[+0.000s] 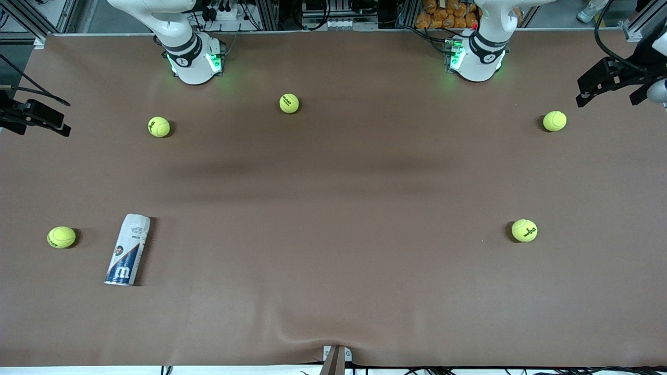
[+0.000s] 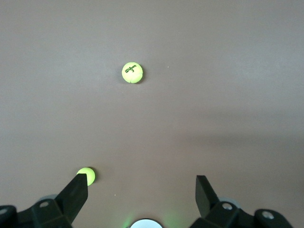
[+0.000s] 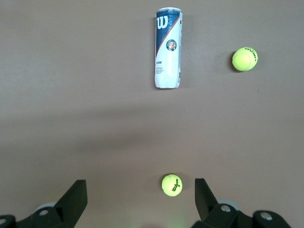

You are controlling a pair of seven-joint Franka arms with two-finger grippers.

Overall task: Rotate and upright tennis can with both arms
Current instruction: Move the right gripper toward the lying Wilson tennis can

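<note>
Your brown tabletop holds one can and five yellow-green tennis balls. The can lies on its side toward the right arm's end, close to the front camera's edge. Its label is white at one end and navy with a red stripe at the other, and a large white "W" logo sits on the navy part, at the end nearer the front camera. A small round emblem sits mid-label; the fine print is too small to read.

One ball rests just beside the can, closer to the table's end. Another ball lies near the right arm's base, and a third sits between the two bases. Toward the left arm's end, one ball lies near the base and one nearer the front camera; this one reads "Wilson 3" in the left wrist view.

Your left pincer hangs high over the left arm's end, fingers wide apart. Your right pincer hangs high over the right arm's end, fingers also wide apart. Neither touches anything.
</note>
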